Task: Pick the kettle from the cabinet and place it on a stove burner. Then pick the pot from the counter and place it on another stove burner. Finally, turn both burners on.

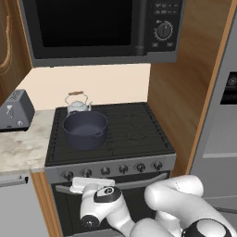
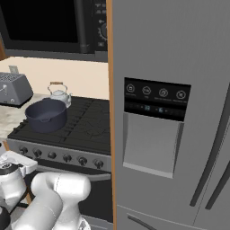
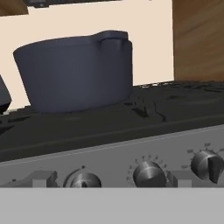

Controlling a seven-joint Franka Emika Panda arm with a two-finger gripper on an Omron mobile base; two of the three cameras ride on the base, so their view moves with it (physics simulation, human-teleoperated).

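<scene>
On the left half of the black gas range, the pot (image 1: 85, 129) sits on the front-left grate of the stove burners (image 1: 132, 127), a wide, round, dark navy vessel with no lid and a small loop handle at its rim. Just behind it, on the rear-left burner, stands the kettle (image 1: 77, 104), squat and silvery, with a tall wire handle topped by a brown bar. The two are very close; whether they touch cannot be told. The right half of the cast-iron grates lies bare, giving open room beside the pot up to the wooden side panel (image 1: 178, 83) at the range's right edge. Beyond that panel stands a grey refrigerator (image 2: 166, 117).

To the left the range meets the counter (image 1: 21, 148), a pale veined stone slab carrying a boxy grey toaster (image 1: 14, 111). A black microwave (image 1: 99, 28) hangs above, leaving a band of cream wall free over the kettle.

Along the range's front edge runs a row of round silver-black knobs (image 1: 122, 168). In the hand view the pot's curved wall (image 3: 74, 72) rises above the grates and three knobs (image 3: 148, 174) sit close ahead. The claw (image 1: 85, 184) hovers low in front of the left knobs; whether its fingers are apart or together cannot be told.
</scene>
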